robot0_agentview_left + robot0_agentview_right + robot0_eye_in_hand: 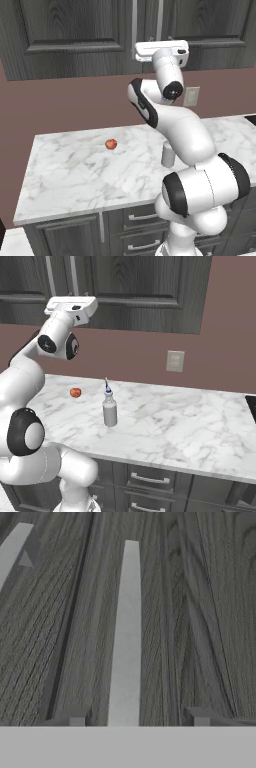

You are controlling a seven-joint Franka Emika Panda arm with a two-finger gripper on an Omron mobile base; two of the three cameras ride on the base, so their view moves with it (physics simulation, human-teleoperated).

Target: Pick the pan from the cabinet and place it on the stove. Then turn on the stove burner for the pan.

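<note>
End effector [135,721]: fingers part-spread astride the silver bar handle [126,637] of the cabinet [200,612], handle at 12 o'clock, apparently positioned to pull the door open; pan presumably inside.

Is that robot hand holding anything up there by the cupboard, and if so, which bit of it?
Nothing is gripped yet. The gripper straddles the cabinet door's silver bar handle near its lower end, with a gap on each side.

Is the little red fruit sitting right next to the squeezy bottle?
No, the red fruit lies by itself on the marble counter, well apart from the bottle, with bare counter between them.
</note>
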